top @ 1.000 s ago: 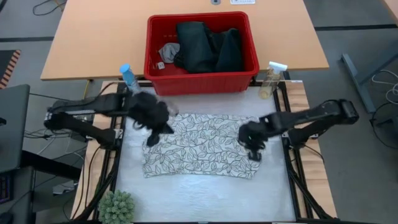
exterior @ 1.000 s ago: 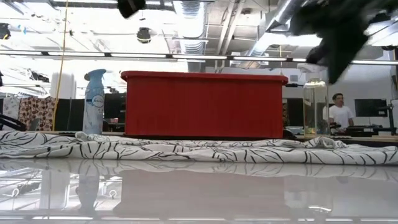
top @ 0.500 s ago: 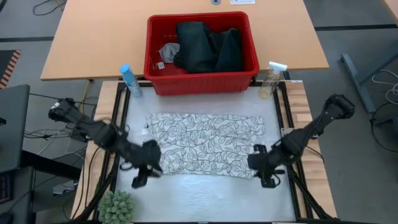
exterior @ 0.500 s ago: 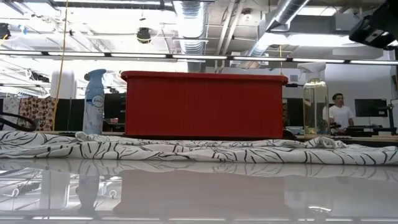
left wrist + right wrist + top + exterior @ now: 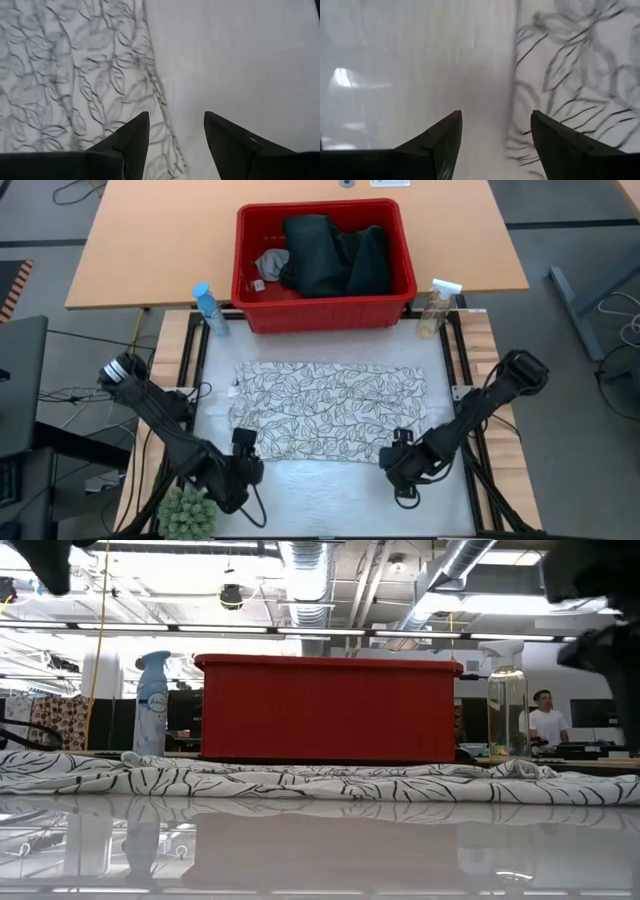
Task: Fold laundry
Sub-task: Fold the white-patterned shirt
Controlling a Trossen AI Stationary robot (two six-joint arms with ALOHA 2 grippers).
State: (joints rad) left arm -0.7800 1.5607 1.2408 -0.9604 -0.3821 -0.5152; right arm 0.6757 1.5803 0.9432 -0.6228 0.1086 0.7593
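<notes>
Just off the near edge of the leaf-print cloth (image 5: pixel 330 413) is where both my grippers sit: my left gripper (image 5: pixel 246 465) by the cloth's near left corner, my right gripper (image 5: pixel 398 466) by its near right corner, each with fingers spread apart and nothing between them. The cloth lies flat and fairly square on the white mat (image 5: pixel 330 500), between me and the red basket (image 5: pixel 325 315), which holds the dark jeans (image 5: pixel 330 255) and a small grey cloth (image 5: pixel 270 262) at its left end. Past my left fingers (image 5: pixel 132 137) the cloth's edge runs right between the tips; past my right fingers (image 5: pixel 445 137) the edge lies beside one tip, with bare mat under the other. My worry, I judge, is the pinch itself: if I come down with one finger short of the edge, I shut on mat alone and lift nothing, or catch only a few threads of hem that slip out partway through the fold. If one side grips and the other misses, the cloth would drag crooked and bunch toward the basket. Pushing down too hard could also shove the thin fabric ahead of my fingers and wrinkle the near edge rather than getting under it.
</notes>
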